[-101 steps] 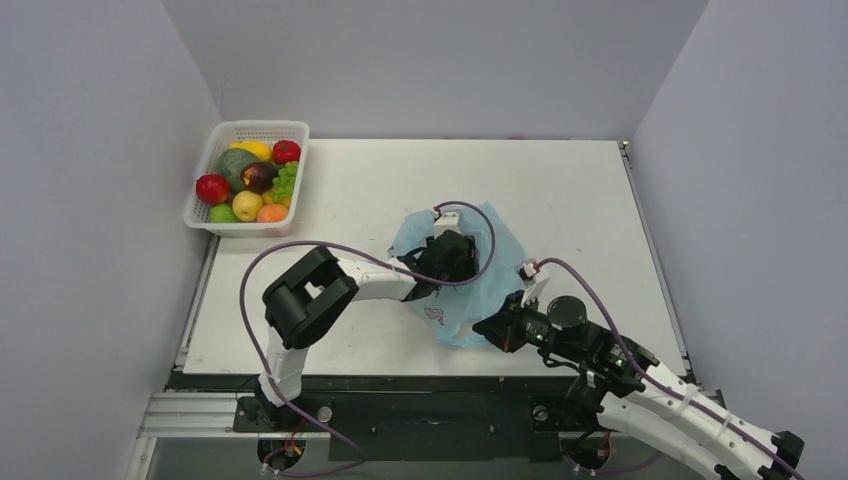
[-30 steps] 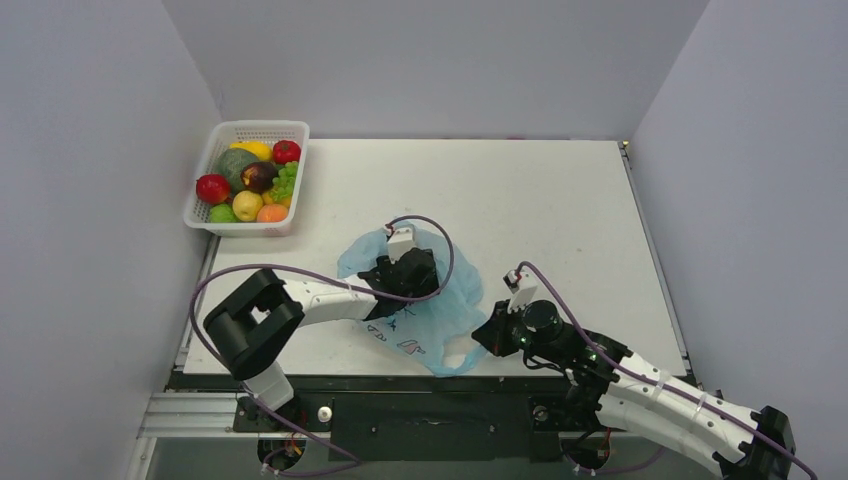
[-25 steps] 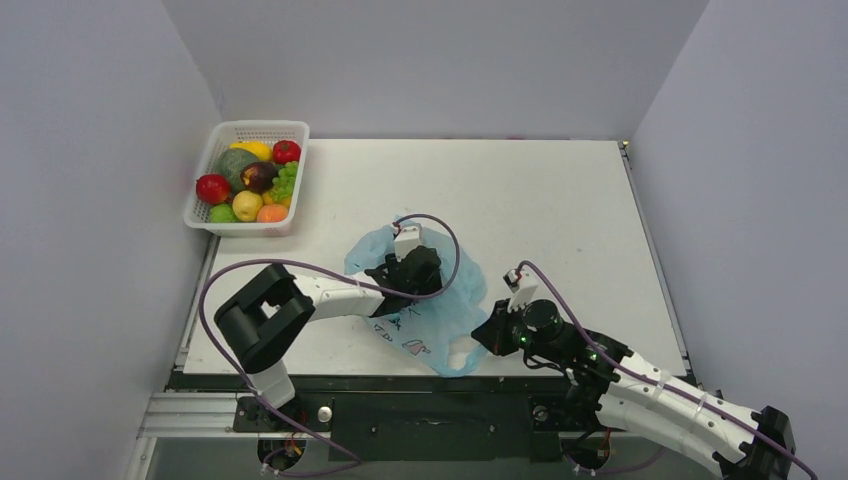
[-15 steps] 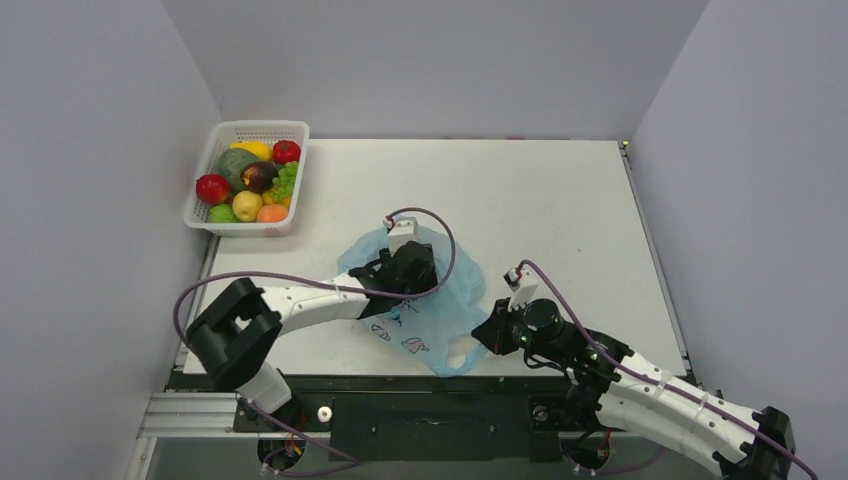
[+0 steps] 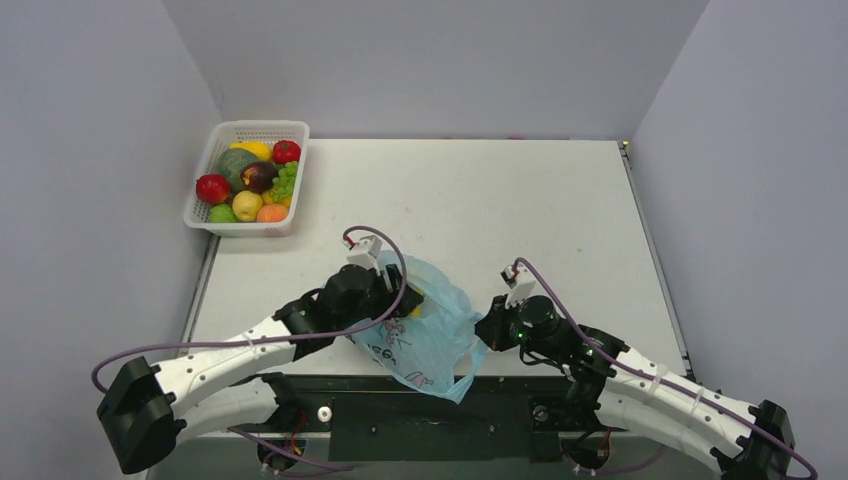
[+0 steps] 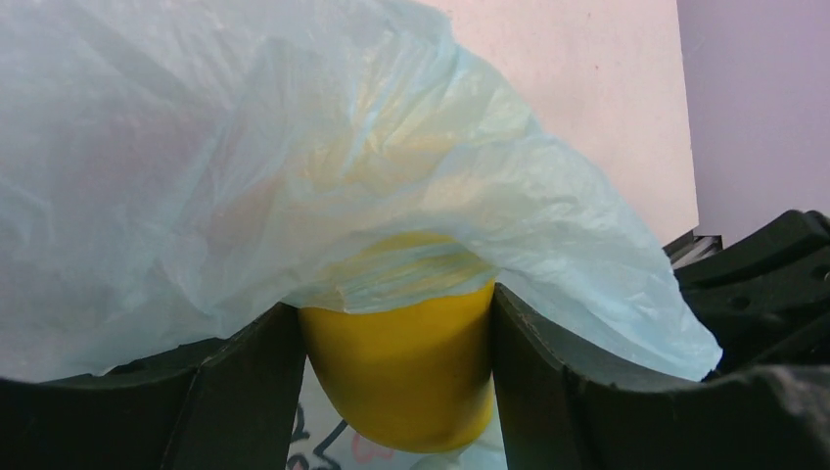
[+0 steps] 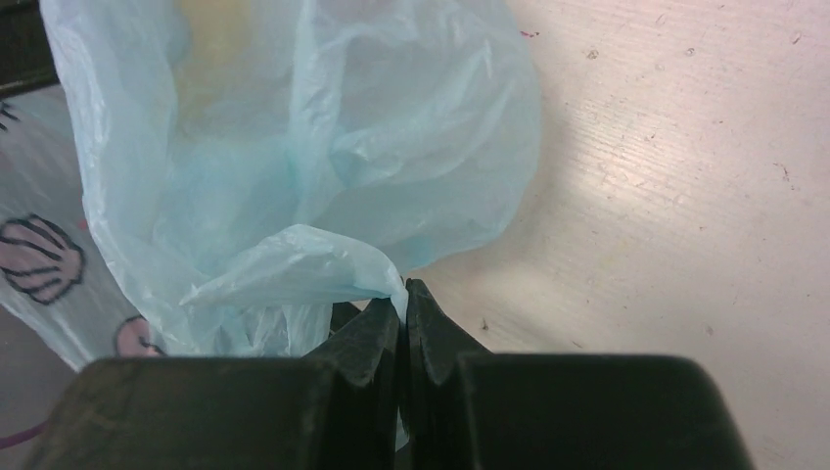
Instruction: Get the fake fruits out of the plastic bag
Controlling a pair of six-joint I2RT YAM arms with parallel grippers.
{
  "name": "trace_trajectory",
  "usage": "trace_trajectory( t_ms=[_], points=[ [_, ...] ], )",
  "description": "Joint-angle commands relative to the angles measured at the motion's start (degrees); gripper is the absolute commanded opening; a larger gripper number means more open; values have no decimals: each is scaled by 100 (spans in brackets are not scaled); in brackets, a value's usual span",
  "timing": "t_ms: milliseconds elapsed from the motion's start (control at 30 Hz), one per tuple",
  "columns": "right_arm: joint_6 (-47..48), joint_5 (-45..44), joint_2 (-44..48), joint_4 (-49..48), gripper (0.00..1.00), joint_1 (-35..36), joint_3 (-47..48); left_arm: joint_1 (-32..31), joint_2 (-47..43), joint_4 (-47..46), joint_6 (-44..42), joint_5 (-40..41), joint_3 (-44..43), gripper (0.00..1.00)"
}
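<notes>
The light-blue plastic bag (image 5: 425,330) hangs at the table's near edge, lifted between my two arms; it also fills the left wrist view (image 6: 294,166) and the right wrist view (image 7: 294,157). My left gripper (image 6: 396,382) is shut on a yellowish-orange fake fruit (image 6: 401,377), whose top is still draped by the bag's film. In the top view the left gripper (image 5: 392,295) sits at the bag's mouth, a bit of yellow (image 5: 414,297) showing. My right gripper (image 7: 402,299) is shut on a fold of the bag; in the top view (image 5: 487,328) it holds the bag's right side. The dark purplish-brown fruit is in the basket.
A white lattice basket (image 5: 214,218) with several toy fruits stands at the far left corner of the table. The table's near edge and black rail (image 5: 430,410) lie right below the bag. Grey walls close in left, right and behind.
My left arm has pulled back toward the near left, dragging the bag's mouth with it and lifting the bag off the table. The yellow fruit now shows at the bag's mouth. The right gripper moved down a little.
</notes>
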State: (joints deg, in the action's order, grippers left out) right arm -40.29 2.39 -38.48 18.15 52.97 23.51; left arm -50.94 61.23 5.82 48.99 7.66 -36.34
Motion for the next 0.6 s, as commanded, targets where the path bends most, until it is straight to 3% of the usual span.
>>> trace_trajectory(
  t_ms=[0, 100, 233, 433, 567],
  points=[
    [17, -10, -123, -370, 0, 27, 197, 32, -1055, -586, 564, 194, 854, 21],
    [-53, 103, -98, -491, 0, 55, 92, 27, -1785, -1736, 632, 739, 1440, 22],
    [-160, 228, -95, -633, 0, 119, -12, 36, -2046, -3338, 305, 1380, 2128, 24],
    [-137, 325, -459, -818, 0, 378, -46, 88, -1260, -3415, 320, 1561, 1454, 22],
    [-220, -72, -449, -787, 0, 458, -60, 320, -972, -3273, 667, 639, 1140, 19]
  ],
)
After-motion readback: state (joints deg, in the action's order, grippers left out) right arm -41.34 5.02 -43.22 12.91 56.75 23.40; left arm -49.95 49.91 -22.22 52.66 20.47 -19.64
